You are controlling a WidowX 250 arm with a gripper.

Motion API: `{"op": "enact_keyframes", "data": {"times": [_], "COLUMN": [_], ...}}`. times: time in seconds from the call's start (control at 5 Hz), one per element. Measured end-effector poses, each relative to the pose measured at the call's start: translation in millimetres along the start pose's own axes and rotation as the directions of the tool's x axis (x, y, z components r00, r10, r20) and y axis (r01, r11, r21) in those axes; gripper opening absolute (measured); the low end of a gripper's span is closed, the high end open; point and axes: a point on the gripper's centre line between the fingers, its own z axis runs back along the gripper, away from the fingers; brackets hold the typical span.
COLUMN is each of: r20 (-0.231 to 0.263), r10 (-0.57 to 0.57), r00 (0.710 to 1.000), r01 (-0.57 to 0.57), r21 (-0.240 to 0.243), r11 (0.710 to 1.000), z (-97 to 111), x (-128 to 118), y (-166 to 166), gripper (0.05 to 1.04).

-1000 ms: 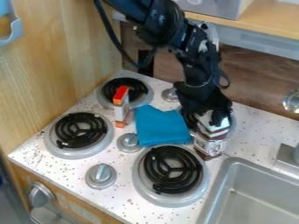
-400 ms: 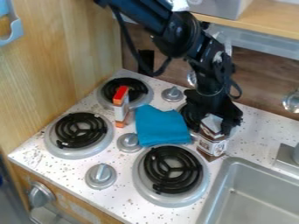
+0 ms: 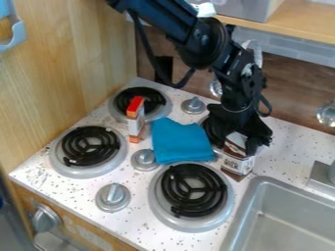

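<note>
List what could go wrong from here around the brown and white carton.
The carton could tip if the hand at its top pushes sideways. It stands near the corner of the sink, so a hard knock that way might send it in. The blue cloth lies close by and might get dragged over the nearest burner.

Carton [image 3: 237, 163]: upper part partly hidden by arm [image 3: 208, 41]. Rear right burner [image 3: 210, 131]: mostly obscured. Sink [image 3: 288, 223]: cut off, right and bottom edges.
</note>
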Motion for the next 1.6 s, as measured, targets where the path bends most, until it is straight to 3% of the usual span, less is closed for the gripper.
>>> {"op": "enact_keyframes", "data": {"times": [0.4, 0.6, 1.0, 1.4, 1.6], "r20": [-0.001, 0.051, 0.112, 0.087, 0.069], "r10": [0.003, 0.018, 0.034, 0.121, 0.156], "r00": [1.000, 0.999, 0.993, 0.989, 0.985], "r01": [-0.003, -0.016, -0.029, -0.124, -0.162], "r21": [-0.016, -0.030, -0.045, 0.026, 0.088], "r11": [1.000, 0.999, 0.999, 0.992, 0.983], "z": [7.1, 40.1, 91.3, 104.6, 112.5], "x": [-7.3, -8.0, -44.7, -75.3, -95.1], "y": [-1.7, -1.1, 3.1, 41.0, 70.3], "gripper": [0.827, 0.827, 0.827, 0.827, 0.827]}}
